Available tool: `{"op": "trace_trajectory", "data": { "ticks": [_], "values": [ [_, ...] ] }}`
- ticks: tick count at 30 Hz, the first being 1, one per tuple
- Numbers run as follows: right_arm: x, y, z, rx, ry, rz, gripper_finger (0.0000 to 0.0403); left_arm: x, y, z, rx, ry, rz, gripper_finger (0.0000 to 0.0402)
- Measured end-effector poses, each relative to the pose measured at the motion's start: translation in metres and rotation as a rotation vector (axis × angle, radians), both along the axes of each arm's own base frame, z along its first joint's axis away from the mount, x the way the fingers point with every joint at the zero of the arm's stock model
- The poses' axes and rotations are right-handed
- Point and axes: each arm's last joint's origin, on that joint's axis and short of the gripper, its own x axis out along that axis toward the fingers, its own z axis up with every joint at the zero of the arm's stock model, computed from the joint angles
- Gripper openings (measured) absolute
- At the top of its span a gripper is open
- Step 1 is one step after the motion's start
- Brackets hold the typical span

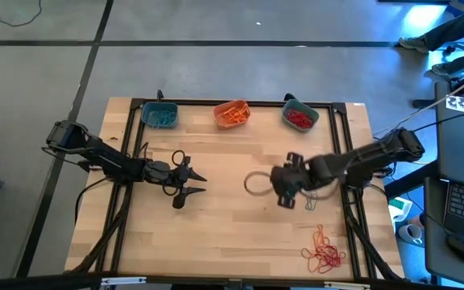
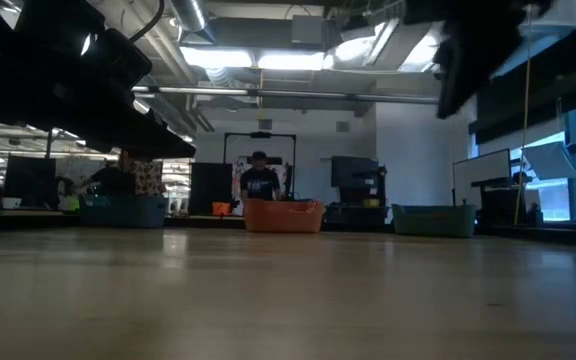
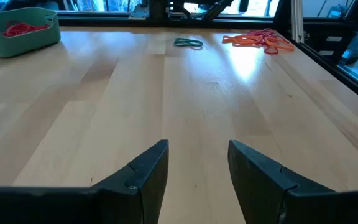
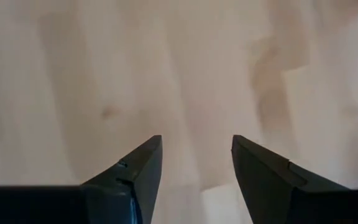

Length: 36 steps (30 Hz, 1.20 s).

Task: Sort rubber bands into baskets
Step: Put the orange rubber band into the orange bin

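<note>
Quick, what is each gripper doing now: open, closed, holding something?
Left gripper: open, empty, above the table.
Right gripper: open, empty, above bare wood.

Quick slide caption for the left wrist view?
Open left gripper over bare wood, facing loose rubber bands and a teal basket.

In the low view the arms are cut off by the upper edge, and both hands show there only as dark shapes, and the basket contents are hidden behind their walls. In the high view the teal bands (image 1: 311, 200) beside the right hand (image 1: 283, 187) are partly covered by the arm, and the loops of the red-orange pile (image 1: 324, 250) cannot be counted.
</note>
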Motion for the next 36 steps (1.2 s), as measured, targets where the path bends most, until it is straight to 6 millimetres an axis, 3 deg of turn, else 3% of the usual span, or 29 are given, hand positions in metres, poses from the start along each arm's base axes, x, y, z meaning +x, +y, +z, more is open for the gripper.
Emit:
{"op": "trace_trajectory", "data": {
  "ticks": [9, 19, 24, 29, 36],
  "values": [
    [-0.035, 0.051, -0.029, 0.065, 0.065, -0.099, 0.0193, 0.000, 0.000, 0.000, -0.015, 0.001, 0.005, 0.0164],
    [-0.073, 0.087, -0.053, 0.357, 0.287, -0.405, 0.0193, 0.000, 0.000, 0.000, -0.022, 0.002, 0.008, 0.0164],
    [-0.091, 0.104, -0.066, 0.384, 0.316, -0.462, 0.0193, 0.000, 0.000, 0.000, -0.023, 0.002, 0.008, 0.0164],
    [-0.109, 0.114, -0.090, 0.334, 0.362, -0.468, 0.0193, 0.000, 0.000, 0.000, -0.023, 0.006, 0.008, 0.0164],
    [-0.124, 0.109, -0.115, 0.256, 0.404, -0.547, 0.0193, 0.000, 0.000, -0.001, -0.025, 0.007, 0.009, 0.0164]
  ]
}}
